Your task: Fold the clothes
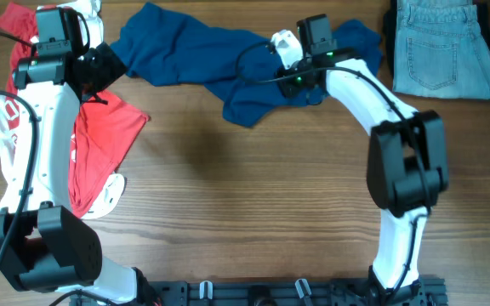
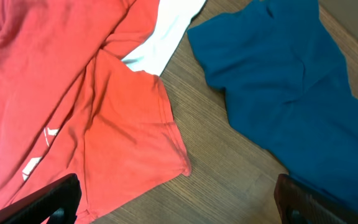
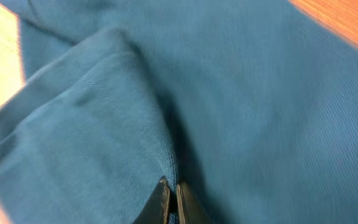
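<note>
Grip: right gripper [image 3: 171, 198] is clamped on a raised ridge of the large plain dark blue short-sleeved shirt of soft thin fabric [image 3: 229, 93], jaws pressed together, seemingly with a nip of cloth between them.
Other hand: left gripper [image 2: 176, 190] stands spread wide and holds nothing, hovering above the hem of the red shirt with white print [image 2: 104, 124] and the wooden table [image 2: 229, 162].
Shirt's place: crumpled in a slanting band across the upper middle of the overhead frame, between the red shirt at upper left and the light blue denim jeans [image 1: 445, 47] at upper right.
Progress: no fold is made, and the shirt is neither spread nor flattened. By my judgement everything is left to do: drawing it out flat, then folding.
Views: the right wrist alone shows the pinch itself. The overhead alone shows the whole layout and the jeans. The left wrist shows most closely the strip of table between red and blue cloth.
</note>
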